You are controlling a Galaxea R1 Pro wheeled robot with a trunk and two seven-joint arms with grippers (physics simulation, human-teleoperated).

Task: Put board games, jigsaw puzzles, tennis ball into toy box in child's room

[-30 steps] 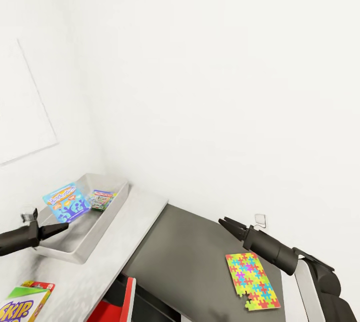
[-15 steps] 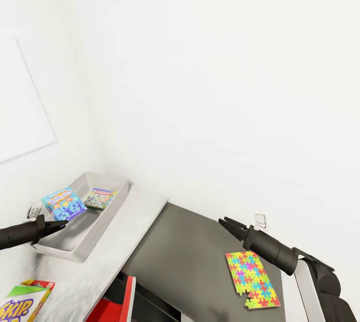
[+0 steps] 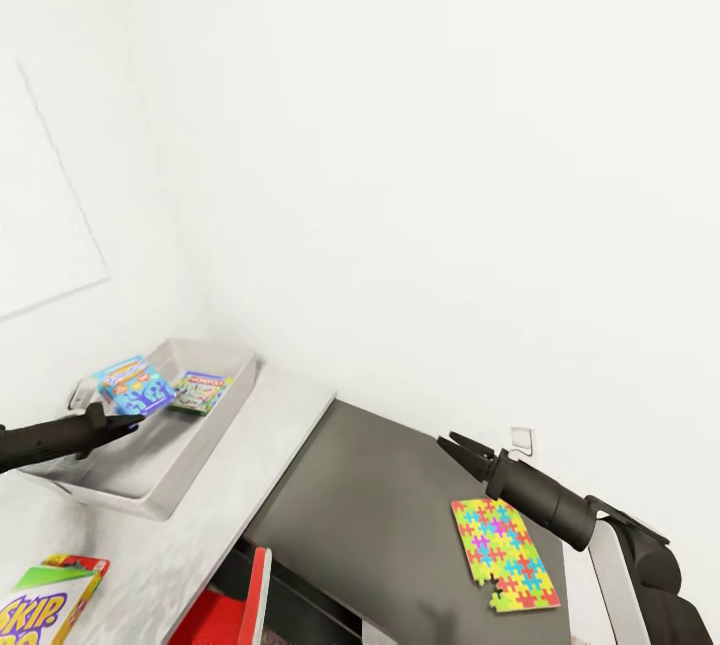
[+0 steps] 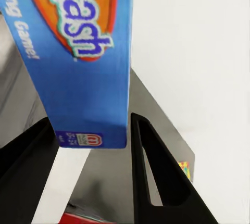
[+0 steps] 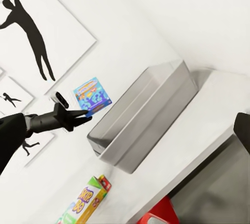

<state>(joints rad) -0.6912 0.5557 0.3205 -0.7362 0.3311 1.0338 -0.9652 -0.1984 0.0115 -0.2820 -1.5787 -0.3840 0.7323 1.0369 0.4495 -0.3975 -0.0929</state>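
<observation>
The pale surface (image 3: 280, 425) carries the toy box (image 3: 200, 445) at far left; the left tool (image 3: 118, 422) pinches the blue board game (image 3: 135, 387) by its corner over the box, presumably to drop it beside the green game (image 3: 203, 391); right tool (image 3: 452, 445) waits wide open above the jigsaw puzzle (image 3: 503, 553).

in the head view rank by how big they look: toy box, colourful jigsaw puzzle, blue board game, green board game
1. toy box
2. colourful jigsaw puzzle, nearer the camera, so true size is unsure
3. blue board game, held in the left gripper
4. green board game, which looks close to the blue one
</observation>
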